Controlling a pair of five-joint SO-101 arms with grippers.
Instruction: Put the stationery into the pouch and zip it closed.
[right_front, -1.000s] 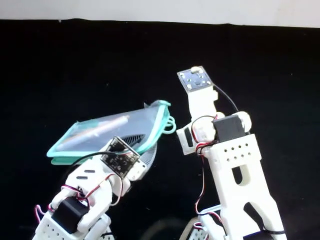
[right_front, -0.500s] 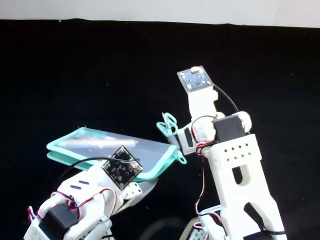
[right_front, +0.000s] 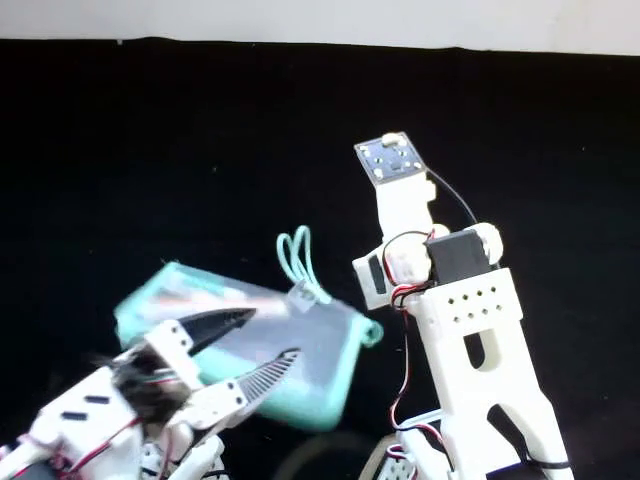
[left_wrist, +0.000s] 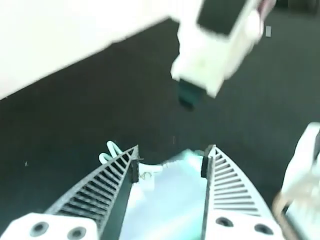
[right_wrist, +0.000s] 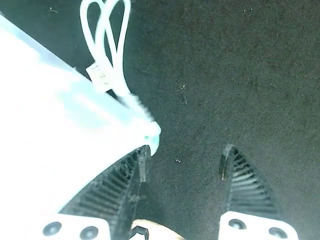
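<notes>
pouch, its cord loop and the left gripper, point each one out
pouch (right_front: 320, 365), high view, on its clear side panel.
cord loop (right_front: 296, 260), high view, on the looped strands.
left gripper (left_wrist: 172, 150), left wrist view, midway between the tips of its open jaws.

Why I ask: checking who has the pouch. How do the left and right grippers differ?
The left gripper has the pouch showing between its fingers; the right gripper has bare table there, the pouch corner beside one finger. The left gripper is held high over the pouch; the right gripper is held lower, beside it. Both are open, gripping nothing.
</notes>
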